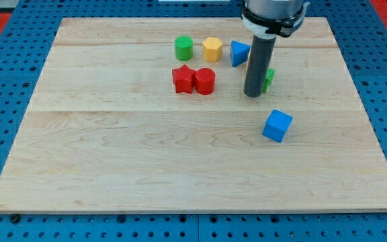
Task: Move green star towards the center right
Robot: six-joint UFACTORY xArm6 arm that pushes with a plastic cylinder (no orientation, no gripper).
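Nearest to me, below and just right of my tip (253,95), the blue cube (277,126) sits alone, apart from the rod. My tip is down on the board (113,168); it is a bare rod, so it grips nothing and can only push. The green star (268,79) sits right behind the rod on its right side, mostly hidden; I see only a green sliver, and I think it touches the rod, though I cannot be sure from here. To the tip's left stand the red star (183,78) and red cylinder (205,81), touching each other. Farther up are the blue triangle (239,52), the yellow hexagon (211,48) and the green cylinder (183,48). As I judge it, the star is right of centre but still toward the top, well short of the right edge. The tip is on the side I want, so what remains is a push rightward and slightly down.
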